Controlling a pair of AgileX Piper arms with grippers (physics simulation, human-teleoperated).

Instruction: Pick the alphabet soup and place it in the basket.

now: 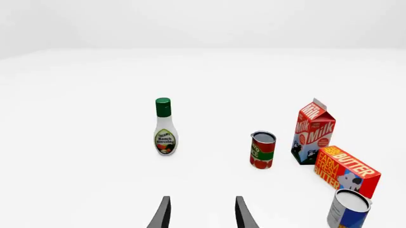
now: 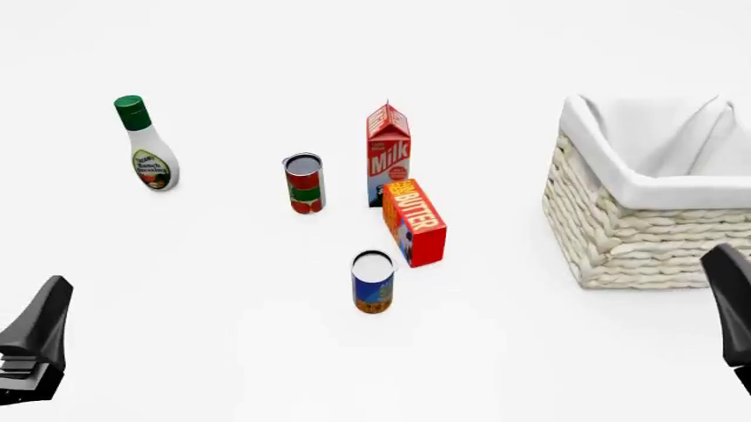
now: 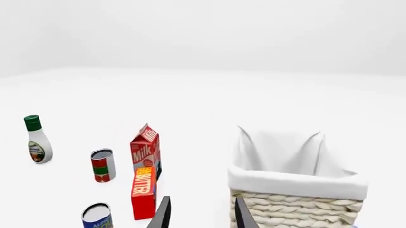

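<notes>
Soup (image 2: 372, 281) stands upright on the counter (image 2: 211, 343), alone at the near edge of the cluster, with the butter box (image 2: 414, 222) just behind it to the right and not quite touching as far as the front view shows. The basket (image 2: 622, 237) sits well apart on the right, open and holding nothing that shows.

Neither arm has started in. Your left gripper (image 1: 201, 213) has its fingers apart and holds nothing; the right gripper (image 3: 201, 213) is the same, pointed at the gap between the butter and the basket.

The can sits roughly midway between the arms, so either could reach it, but the right arm probably saves you a long carry, since the basket is on its side. Come in from the near side, away from the butter, so a finger does not nudge the box into the can. Keep the fingers wide until they straddle the label's middle, then close squarely; a round can is likely to spin out of an off-centre pinch. Don't confuse it with the red can (image 2: 304, 184) farther back. Lift clear of the rim before crossing over.
</notes>
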